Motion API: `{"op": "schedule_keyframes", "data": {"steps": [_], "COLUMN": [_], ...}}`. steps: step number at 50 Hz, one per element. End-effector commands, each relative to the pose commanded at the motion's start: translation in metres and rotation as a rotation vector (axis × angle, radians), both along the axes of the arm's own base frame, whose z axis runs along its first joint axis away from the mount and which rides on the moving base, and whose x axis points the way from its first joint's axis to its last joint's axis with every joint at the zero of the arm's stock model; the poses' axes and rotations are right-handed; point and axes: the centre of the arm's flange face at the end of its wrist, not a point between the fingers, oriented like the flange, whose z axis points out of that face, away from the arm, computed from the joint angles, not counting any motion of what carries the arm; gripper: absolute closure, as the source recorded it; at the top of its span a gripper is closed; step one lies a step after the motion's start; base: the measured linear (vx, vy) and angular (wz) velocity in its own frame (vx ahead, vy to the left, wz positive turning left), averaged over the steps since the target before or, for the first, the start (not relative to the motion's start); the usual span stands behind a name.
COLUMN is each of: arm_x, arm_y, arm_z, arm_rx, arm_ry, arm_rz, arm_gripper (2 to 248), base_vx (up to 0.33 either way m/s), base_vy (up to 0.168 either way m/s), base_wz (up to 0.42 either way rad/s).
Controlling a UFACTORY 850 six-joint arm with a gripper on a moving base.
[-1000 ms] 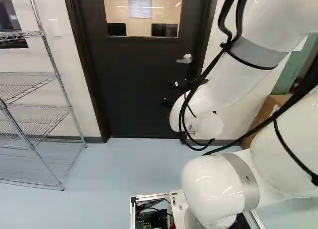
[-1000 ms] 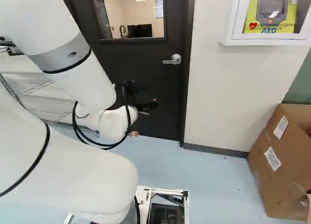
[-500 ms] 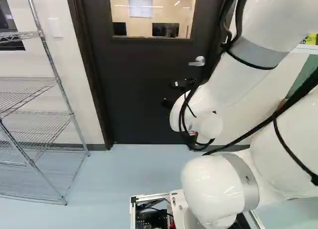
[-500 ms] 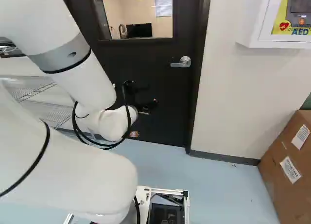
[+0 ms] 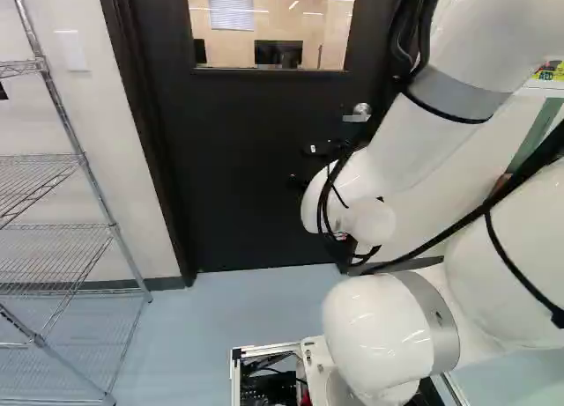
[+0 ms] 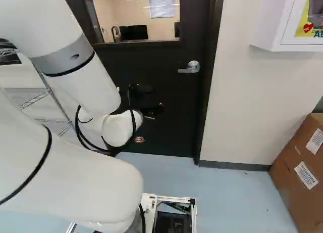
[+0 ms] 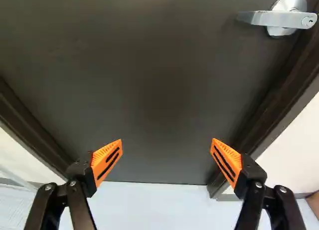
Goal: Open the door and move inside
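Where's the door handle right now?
The door handle is on the dark door, just below its window and close to the frame, right of the white arm in the right base view.

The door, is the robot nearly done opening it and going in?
Only facing the door looks done; it is shut. In hand: nothing, as the gripper stands open, away from the handle. Left: turn the handle, open the door and go inside.
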Motion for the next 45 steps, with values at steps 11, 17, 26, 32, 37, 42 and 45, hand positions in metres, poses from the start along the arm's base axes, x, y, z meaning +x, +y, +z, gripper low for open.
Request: {"op": "schedule_keyframes", "data": {"steps": [11,17,26,32,37,42,45], "arm_x": [0.0,0.0,0.0,0.0,0.0002,0.0011,0.0023], "arm_y": [0.0,0.0,0.0,0.0,0.0,0.0,0.0], "arm_z": [0.0,0.0,0.0,0.0,0.0,0.0022,0.0044], "arm_rx": [0.0,0.0,0.0,0.0,0.0,0.0,0.0], "arm_ry": [0.0,0.0,0.0,0.0,0.0,-0.007,-0.014], "arm_rz": [0.0,0.0,0.0,0.0,0.0,0.0,0.0], "arm_gripper": [3,3,3,3,3,3,3], "base_vx": [0.071,0.063,0.024,-0.008,0.0,0.0,0.0], "base_vy": [0.051,0.046,0.011,-0.002,0.0,0.0,0.0], "base_wz": [-0.214,-0.195,-0.05,0.018,0.0,0.0,0.0]}}
